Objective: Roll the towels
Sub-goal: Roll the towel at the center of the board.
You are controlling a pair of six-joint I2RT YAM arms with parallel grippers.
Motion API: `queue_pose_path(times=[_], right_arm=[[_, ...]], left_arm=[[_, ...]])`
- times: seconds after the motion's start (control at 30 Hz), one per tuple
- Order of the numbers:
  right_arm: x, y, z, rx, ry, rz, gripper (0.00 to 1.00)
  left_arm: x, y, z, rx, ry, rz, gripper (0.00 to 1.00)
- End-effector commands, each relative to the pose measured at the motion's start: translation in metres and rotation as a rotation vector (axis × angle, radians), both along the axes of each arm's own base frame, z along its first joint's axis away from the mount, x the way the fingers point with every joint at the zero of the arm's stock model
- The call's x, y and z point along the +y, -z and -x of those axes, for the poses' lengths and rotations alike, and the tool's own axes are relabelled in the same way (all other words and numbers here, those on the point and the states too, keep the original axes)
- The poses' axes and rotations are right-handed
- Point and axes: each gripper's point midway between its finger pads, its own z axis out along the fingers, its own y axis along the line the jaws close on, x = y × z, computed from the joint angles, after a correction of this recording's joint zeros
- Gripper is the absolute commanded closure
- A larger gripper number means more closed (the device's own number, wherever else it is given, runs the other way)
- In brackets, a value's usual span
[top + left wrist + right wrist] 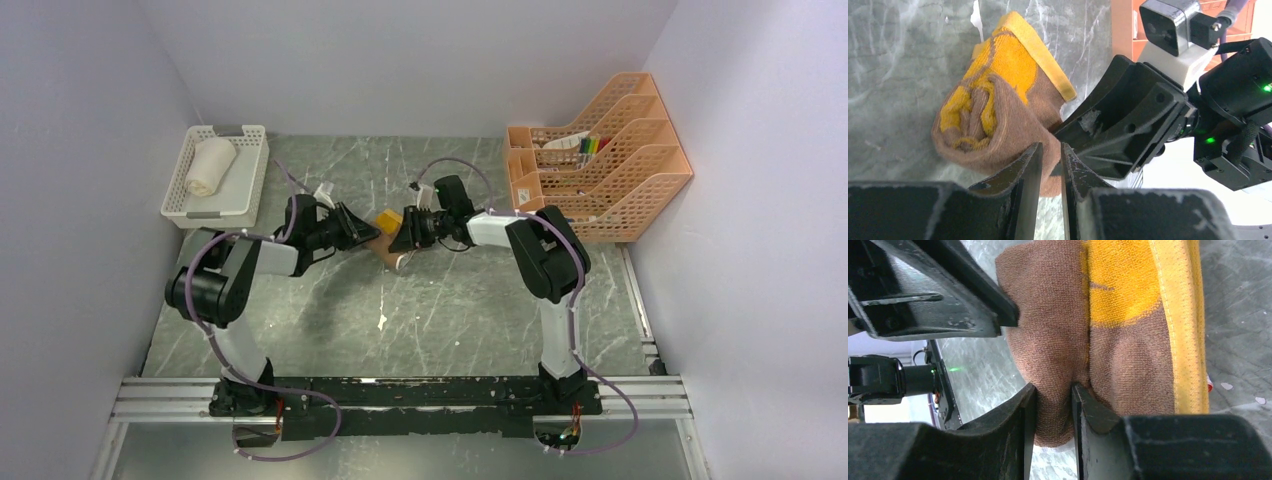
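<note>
Holding: we see both claws clenched on the brown towel (998, 115), one from each side, each with cloth nipped between its fingers.
Left claw (1050, 152): fingers nearly together, grasping a brown fold at the roll's lower end.
Right claw (1053, 390): grasping a brown fold of the same towel, coming in from the opposite side. The two claws sit almost tip to tip.
Towel place: about mid surface (450, 320), between the two arms. We cannot tell whether it rests flat or is lifted slightly.
Roll state: brown side out, with the mustard-yellow reverse showing as a spiral at the open end. A flap with a yellow hem is not yet wound in. We judge it mostly rolled but not finished.
Why held so: we judge the two-sided pinch keeps the coil from springing open while the last flap gets dealt with.
White towel (210, 165): already a neat roll, lying in the white basket (250, 185) at the far left. We count that one done.
Edges: the yellow hem is the only loose edge and sticks out on the far side of the roll. The brown outer wrap looks snug.
Room: there is open surface on the near side of the claws. The basket and the orange file rack (600, 170) are both well apart from the grip.
Tight spot: the claws crowd each other at the towel, so there is little slack for re-gripping.
</note>
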Motion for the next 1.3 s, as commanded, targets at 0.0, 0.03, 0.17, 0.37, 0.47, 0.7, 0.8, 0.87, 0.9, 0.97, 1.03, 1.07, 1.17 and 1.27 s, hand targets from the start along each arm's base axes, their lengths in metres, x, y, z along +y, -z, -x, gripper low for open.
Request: queue_pose_path(times=[0.0, 0.03, 0.17, 0.37, 0.47, 0.7, 0.8, 0.87, 0.9, 0.97, 1.03, 1.07, 1.17, 1.27], right_arm=[[-0.007, 0.011, -0.010, -0.011, 0.016, 0.048, 0.68], [-0.012, 0.011, -0.016, -0.015, 0.033, 0.057, 0.67], [-0.023, 0.004, -0.030, -0.055, 0.066, 0.087, 0.60], [-0.033, -0.013, -0.046, -0.166, 0.076, 0.174, 0.54], [-0.037, -0.036, -0.051, -0.286, 0.071, 0.221, 0.45], [-0.031, -0.087, -0.042, -0.625, 0.048, 0.348, 0.41], [-0.018, -0.088, -0.026, -0.716, -0.025, 0.392, 0.40], [-0.009, -0.079, -0.016, -0.735, -0.079, 0.427, 0.40], [-0.006, -0.074, -0.014, -0.736, -0.094, 0.442, 0.41], [-0.005, -0.066, -0.012, -0.738, -0.087, 0.460, 0.42], [-0.005, -0.064, -0.011, -0.744, -0.071, 0.451, 0.43], [-0.005, -0.064, -0.010, -0.751, -0.065, 0.444, 0.44], [-0.001, -0.058, -0.006, -0.776, -0.073, 0.464, 0.46], [0.004, -0.047, -0.003, -0.817, -0.115, 0.519, 0.46]], left_arm=[[-0.014, -0.004, -0.017, -0.058, 0.023, 0.026, 0.69], [-0.016, -0.001, -0.019, -0.053, 0.024, 0.035, 0.69], [-0.021, 0.007, -0.027, -0.039, 0.022, 0.058, 0.70], [-0.027, 0.014, -0.042, -0.038, 0.018, 0.050, 0.70], [-0.031, 0.017, -0.047, -0.037, 0.020, 0.045, 0.70], [-0.037, 0.024, -0.056, -0.034, 0.025, 0.018, 0.70], [-0.037, 0.025, -0.060, -0.035, 0.022, 0.004, 0.70], [-0.037, 0.026, -0.064, -0.038, 0.019, -0.007, 0.70], [-0.037, 0.027, -0.066, -0.039, 0.018, -0.013, 0.70], [-0.037, 0.028, -0.071, -0.040, 0.015, -0.026, 0.70], [-0.037, 0.029, -0.077, -0.044, 0.013, -0.040, 0.71], [-0.038, 0.031, -0.079, -0.037, 0.012, -0.050, 0.71], [-0.039, 0.033, -0.086, -0.037, 0.011, -0.060, 0.71], [-0.041, 0.035, -0.091, -0.033, 0.010, -0.071, 0.71]])
